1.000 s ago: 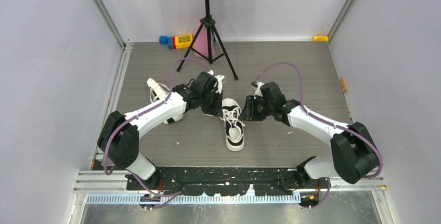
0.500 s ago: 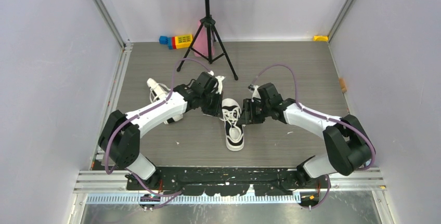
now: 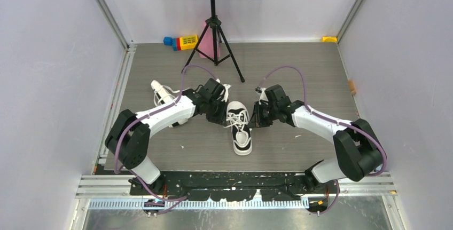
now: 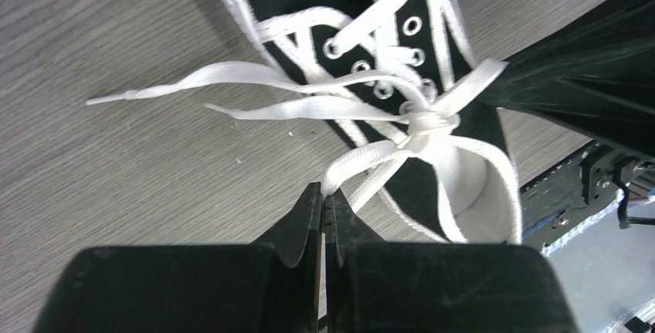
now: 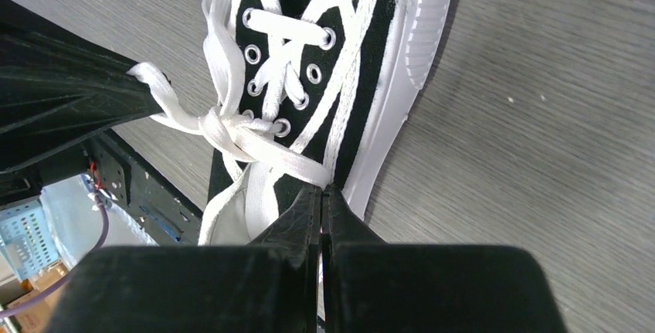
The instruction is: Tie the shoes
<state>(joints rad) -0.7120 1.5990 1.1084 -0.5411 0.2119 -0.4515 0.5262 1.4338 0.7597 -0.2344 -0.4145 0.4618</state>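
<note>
One black sneaker (image 3: 240, 127) with white sole lies mid-table, heel toward the arms' bases. Its white laces meet in a knot (image 4: 431, 123), which also shows in the right wrist view (image 5: 222, 127). My left gripper (image 3: 220, 117) sits at the shoe's left side, shut on a lace loop (image 4: 363, 164). My right gripper (image 3: 256, 119) sits at the shoe's right side, shut on the other lace loop (image 5: 287, 161). Two loose lace ends (image 4: 232, 78) trail over the floor. The second shoe (image 3: 162, 92) lies at the left, mostly hidden behind the left arm.
A black tripod music stand (image 3: 213, 43) stands at the back centre. Coloured blocks (image 3: 181, 41) and a pink object (image 3: 205, 38) lie by its feet. A yellow item (image 3: 329, 39) sits in the back right corner. Pale walls close both sides.
My right gripper closed on its loop at the shoe's right side. My left gripper shifted slightly toward the near edge and its elbow swung inward. Both are now shut on the loops.
</note>
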